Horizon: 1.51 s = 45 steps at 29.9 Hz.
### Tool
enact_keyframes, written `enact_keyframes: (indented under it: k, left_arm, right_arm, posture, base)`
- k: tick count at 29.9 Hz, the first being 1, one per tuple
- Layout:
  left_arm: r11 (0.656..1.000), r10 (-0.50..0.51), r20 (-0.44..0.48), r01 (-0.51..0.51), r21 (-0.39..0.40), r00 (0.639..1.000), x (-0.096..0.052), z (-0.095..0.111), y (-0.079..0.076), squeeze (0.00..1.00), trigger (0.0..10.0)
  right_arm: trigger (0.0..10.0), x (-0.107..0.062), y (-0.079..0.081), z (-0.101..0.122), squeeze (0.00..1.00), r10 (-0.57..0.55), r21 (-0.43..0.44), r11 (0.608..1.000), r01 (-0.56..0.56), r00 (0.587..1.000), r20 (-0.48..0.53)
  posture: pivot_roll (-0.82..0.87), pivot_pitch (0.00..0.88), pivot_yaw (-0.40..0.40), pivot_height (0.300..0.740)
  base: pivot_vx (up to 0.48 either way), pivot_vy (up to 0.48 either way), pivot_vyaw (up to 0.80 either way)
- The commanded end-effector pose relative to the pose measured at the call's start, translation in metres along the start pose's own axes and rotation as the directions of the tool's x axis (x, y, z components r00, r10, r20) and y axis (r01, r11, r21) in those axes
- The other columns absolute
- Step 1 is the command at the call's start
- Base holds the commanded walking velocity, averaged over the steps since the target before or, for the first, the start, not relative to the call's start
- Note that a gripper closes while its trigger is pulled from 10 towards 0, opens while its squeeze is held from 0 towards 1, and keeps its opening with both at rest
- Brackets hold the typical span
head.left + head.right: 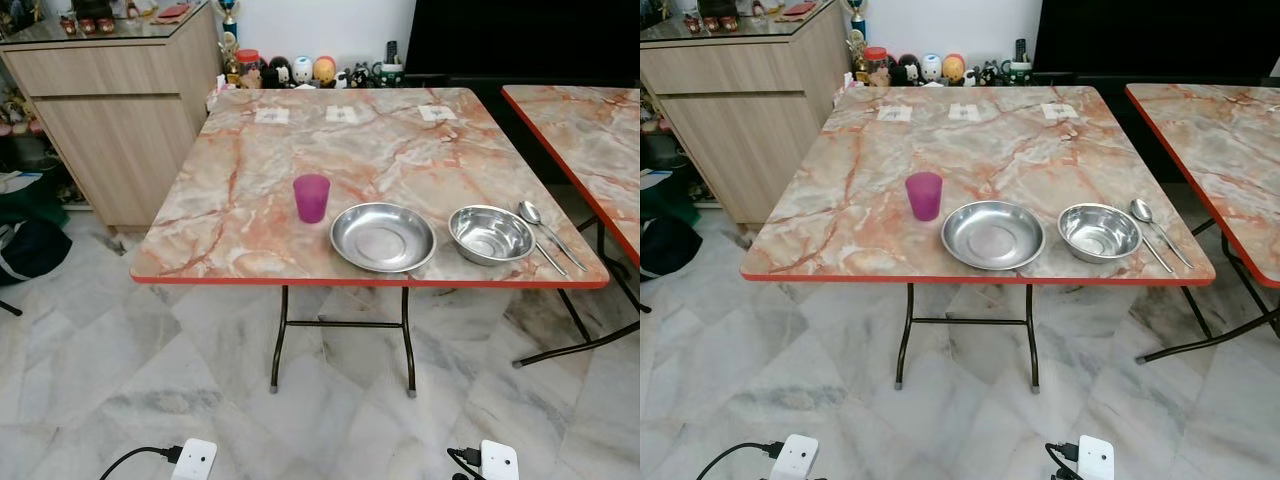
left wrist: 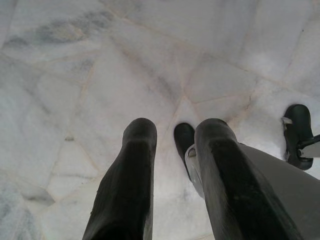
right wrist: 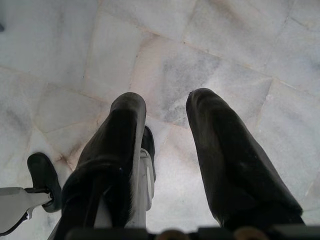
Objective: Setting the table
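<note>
The shiny round metal plate (image 1: 383, 236) and the small shiny metal bowl (image 1: 490, 234) sit very near the front edge of the marble-look table with the red rim (image 1: 250, 160). A bump from the robot could push them off onto the hard white floor (image 1: 150, 380). The two thin metal utensils (image 1: 545, 235) lie just beside the bowl and could slide off too. The purple plastic cup (image 1: 311, 197) stands left of the plate and could tip over.

Both arms hang down, pointing at the floor. The left gripper (image 2: 172, 132) has its fingers spread apart and holds nothing. The right gripper (image 3: 165, 107) is also spread apart and holds nothing.
</note>
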<state>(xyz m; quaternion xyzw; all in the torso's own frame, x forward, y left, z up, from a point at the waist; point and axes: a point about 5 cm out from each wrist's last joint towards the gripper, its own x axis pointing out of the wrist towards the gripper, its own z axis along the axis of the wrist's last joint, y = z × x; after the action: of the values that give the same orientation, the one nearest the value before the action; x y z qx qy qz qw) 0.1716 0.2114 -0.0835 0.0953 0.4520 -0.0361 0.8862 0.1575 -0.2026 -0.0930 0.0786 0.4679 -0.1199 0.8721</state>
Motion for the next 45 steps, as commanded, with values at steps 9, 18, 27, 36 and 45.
enact_keyframes:
  k: [9,18,27,36,45]
  left_arm:
    - [0.979,0.038,0.001,-0.037,-0.199,0.999,0.0,0.006,0.014,0.0,10.0]
    - [0.979,0.038,0.001,-0.037,-0.199,0.999,0.0,0.006,0.014,0.0,10.0]
    - [0.979,0.038,0.001,-0.037,-0.199,0.999,0.0,0.006,0.014,0.0,10.0]
    - [0.981,0.046,0.058,-0.034,-0.191,0.997,0.001,0.017,0.017,0.0,10.0]
    - [0.982,0.044,0.063,-0.032,-0.188,0.997,0.001,0.018,0.019,0.0,10.0]
  right_arm:
    - [10.0,0.004,0.025,0.025,0.0,0.147,-0.051,0.988,-0.144,0.988,0.049]
    - [10.0,0.004,0.025,0.025,0.0,0.147,-0.051,0.988,-0.144,0.988,0.049]
    - [10.0,0.004,0.025,0.025,0.0,0.147,-0.051,0.988,-0.144,0.988,0.049]
    - [10.0,0.004,0.03,0.022,0.0,0.159,-0.029,0.987,-0.158,0.986,0.05]
    - [10.0,0.004,0.03,0.023,0.0,0.162,-0.017,0.987,-0.162,0.985,0.053]
  posture:
    - [0.19,0.0,-0.151,0.74]
    - [0.19,0.0,-0.151,0.74]
    - [0.19,0.0,-0.151,0.74]
    - [0.2,0.0,-0.144,0.74]
    - [0.2,0.0,-0.14,0.74]
  base:
    - [0.0,0.0,0.0]
    - [0.0,0.0,0.0]
    - [0.0,0.0,0.0]
    - [0.0,0.0,0.0]
    - [0.0,0.0,0.0]
